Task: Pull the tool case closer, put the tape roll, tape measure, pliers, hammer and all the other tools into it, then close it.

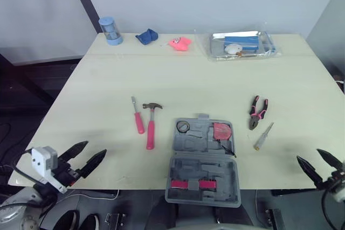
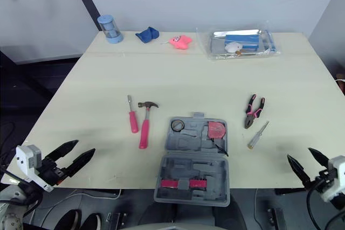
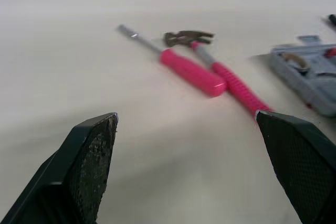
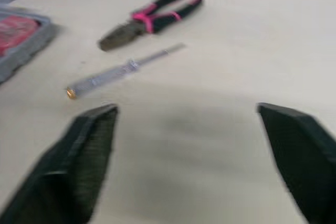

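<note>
The grey tool case (image 1: pixel 204 162) lies open at the table's near edge, with a black tape roll (image 1: pixel 183 126) and a red tape measure (image 1: pixel 221 131) in its far half. Left of it lie a pink-handled hammer (image 1: pixel 151 126) and a pink screwdriver (image 1: pixel 138 116). To the case's right are pink-and-black pliers (image 1: pixel 257 112) and a clear-handled screwdriver (image 1: pixel 263 137). My left gripper (image 1: pixel 86 158) hangs open at the near left corner, nothing between its fingers. My right gripper (image 1: pixel 319 162) is open at the near right edge, also empty.
Along the table's far edge stand a blue cylinder (image 1: pixel 110 30), a blue object (image 1: pixel 146 36), a pink object (image 1: pixel 180 43) and a clear plastic package (image 1: pixel 239 44). The wide pale tabletop (image 1: pixel 188 79) lies between them and the tools.
</note>
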Controlling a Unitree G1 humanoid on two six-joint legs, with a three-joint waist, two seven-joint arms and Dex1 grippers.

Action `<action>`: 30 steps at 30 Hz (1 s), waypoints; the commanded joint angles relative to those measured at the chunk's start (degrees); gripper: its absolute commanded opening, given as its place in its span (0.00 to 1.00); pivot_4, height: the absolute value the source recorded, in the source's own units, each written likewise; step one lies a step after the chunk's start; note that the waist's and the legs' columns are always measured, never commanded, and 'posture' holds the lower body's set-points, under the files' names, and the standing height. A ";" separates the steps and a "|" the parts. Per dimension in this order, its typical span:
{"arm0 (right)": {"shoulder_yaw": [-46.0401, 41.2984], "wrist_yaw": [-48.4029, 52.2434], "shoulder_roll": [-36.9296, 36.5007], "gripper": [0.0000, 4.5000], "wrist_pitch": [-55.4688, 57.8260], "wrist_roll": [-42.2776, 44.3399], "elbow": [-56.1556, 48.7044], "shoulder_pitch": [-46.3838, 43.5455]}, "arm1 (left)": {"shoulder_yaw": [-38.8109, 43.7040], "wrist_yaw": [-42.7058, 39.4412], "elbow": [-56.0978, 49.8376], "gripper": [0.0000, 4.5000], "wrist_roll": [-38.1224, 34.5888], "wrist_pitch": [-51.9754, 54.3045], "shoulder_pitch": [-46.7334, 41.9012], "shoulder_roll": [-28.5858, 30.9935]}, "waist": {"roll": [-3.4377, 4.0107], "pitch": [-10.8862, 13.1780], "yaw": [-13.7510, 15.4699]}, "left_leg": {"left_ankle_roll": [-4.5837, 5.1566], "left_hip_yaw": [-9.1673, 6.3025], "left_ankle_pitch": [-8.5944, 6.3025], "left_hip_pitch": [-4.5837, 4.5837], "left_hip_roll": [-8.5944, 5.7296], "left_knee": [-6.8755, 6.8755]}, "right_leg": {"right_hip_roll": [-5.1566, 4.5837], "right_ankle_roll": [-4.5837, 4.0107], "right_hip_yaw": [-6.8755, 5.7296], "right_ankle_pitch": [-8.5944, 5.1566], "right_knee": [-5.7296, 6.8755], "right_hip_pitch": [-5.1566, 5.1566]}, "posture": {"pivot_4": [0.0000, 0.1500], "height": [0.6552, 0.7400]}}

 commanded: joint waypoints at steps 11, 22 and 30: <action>2.87 -8.36 0.35 0.98 5.36 -0.54 -10.81 -3.46 | -1.17 -1.15 -1.64 1.00 0.46 -0.35 -2.85 1.70 | 0.02 -0.01 -0.03 | 0.00 0.06 0.00 0.03 0.02 -0.01 | 0.01 0.01 0.06 0.00 0.01 -0.01 | 1.00 1.00; 16.31 -26.77 -0.94 0.98 31.34 -6.82 -26.51 -16.98 | -11.98 -6.93 -12.66 1.00 1.44 1.43 -12.58 6.40 | 0.03 0.00 0.18 | -0.01 -0.03 0.01 -0.05 0.00 0.00 | 0.01 0.12 -0.01 0.08 0.01 -0.04 | 1.00 1.00; 22.36 -38.02 5.44 0.98 44.27 -10.29 -25.30 -27.94 | -17.24 -10.06 -19.29 1.00 -0.80 5.35 -19.11 8.06 | 0.08 0.03 -0.06 | -0.01 -0.06 0.00 -0.08 0.00 -0.01 | 0.02 0.12 -0.02 0.08 0.04 -0.10 | 1.00 1.00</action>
